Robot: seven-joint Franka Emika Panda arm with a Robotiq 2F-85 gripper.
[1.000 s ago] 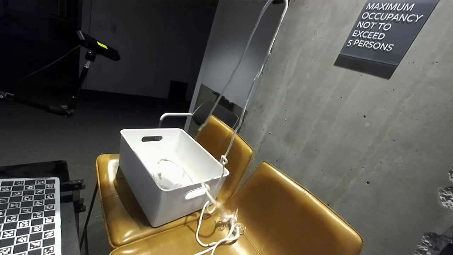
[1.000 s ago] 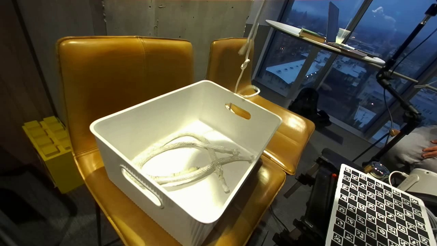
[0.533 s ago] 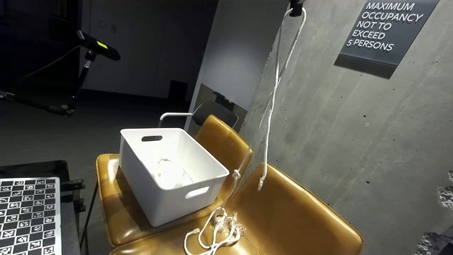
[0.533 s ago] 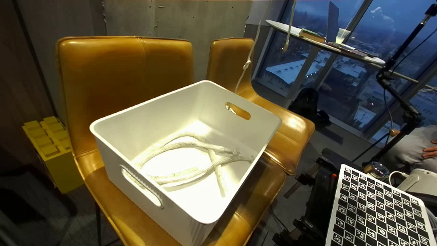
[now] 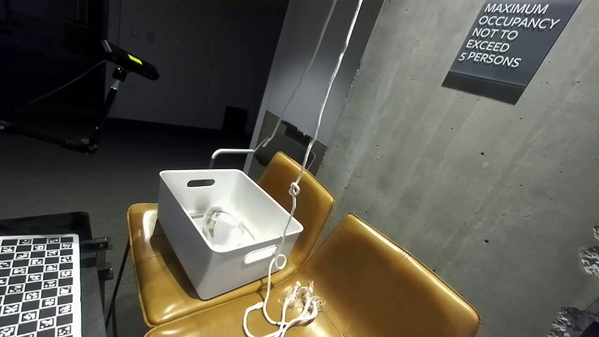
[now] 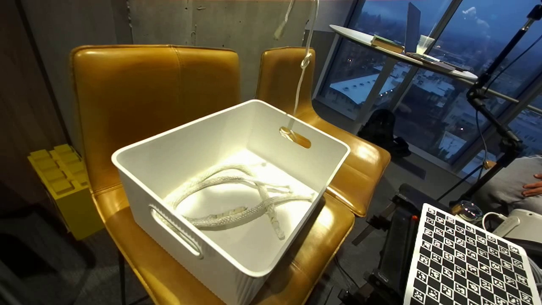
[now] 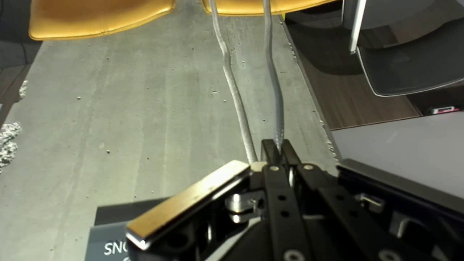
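The gripper [image 7: 278,149] pinches the rope [image 7: 279,105], its upper length lifted higher than the bin [image 5: 231,276]; lower coils [image 5: 302,319] beside the bin rest unlifted.

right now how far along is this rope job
Partly done, it seems: braided lengths lie in the white bin. In hand: the gripper pinches a white rope, which hangs knotted. Left, perhaps: bringing in its lower part, which lies outside the bin on the neighbouring chair.

The white bin [image 6: 262,135] gapes open from above, but here's knotted rope [image 5: 294,189] hanging outside one slotted wall [image 5: 229,276]!
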